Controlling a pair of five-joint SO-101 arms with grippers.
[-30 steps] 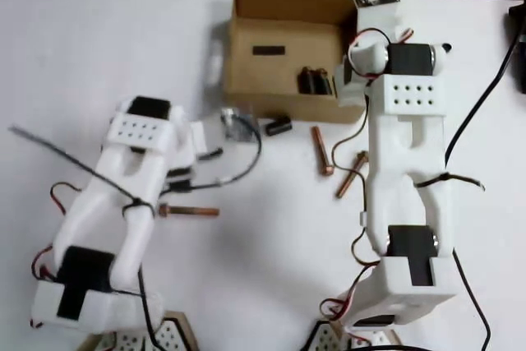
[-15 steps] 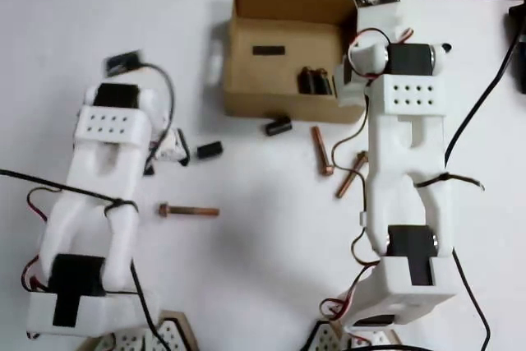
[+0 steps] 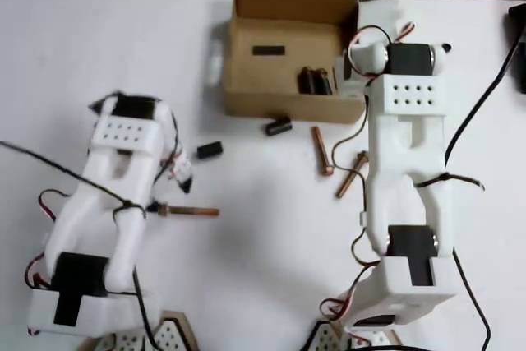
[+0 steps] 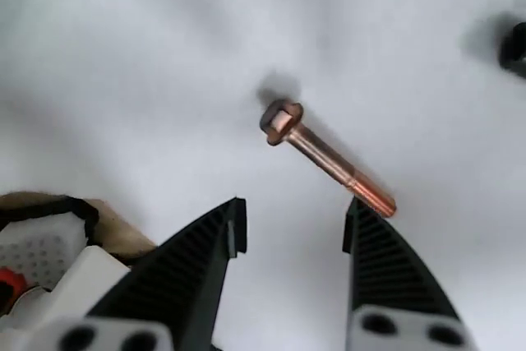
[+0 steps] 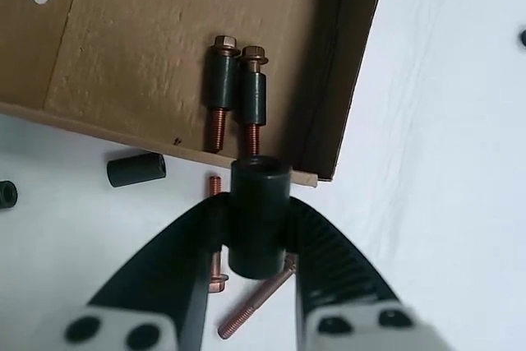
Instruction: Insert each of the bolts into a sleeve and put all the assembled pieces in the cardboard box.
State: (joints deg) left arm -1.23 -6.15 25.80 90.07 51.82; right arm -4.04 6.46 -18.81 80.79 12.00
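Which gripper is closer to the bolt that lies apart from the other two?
Left. The left gripper hangs open beside that bolt. The right gripper is by the cardboard box, holding a sleeve.

The high view looks down over the whole desk [image 3: 263, 273]. The right wrist view faces the cardboard box [image 5: 123, 47] closely. The left wrist view faces a bolt [image 4: 327, 156] apart from that box. Both spots appear overhead.

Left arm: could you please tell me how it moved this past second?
The left arm swung away from the cardboard box, then back towards the lone bolt; its open left claw hangs by it. The right claw stayed by the box, shut on a sleeve; the other bolts lay still.
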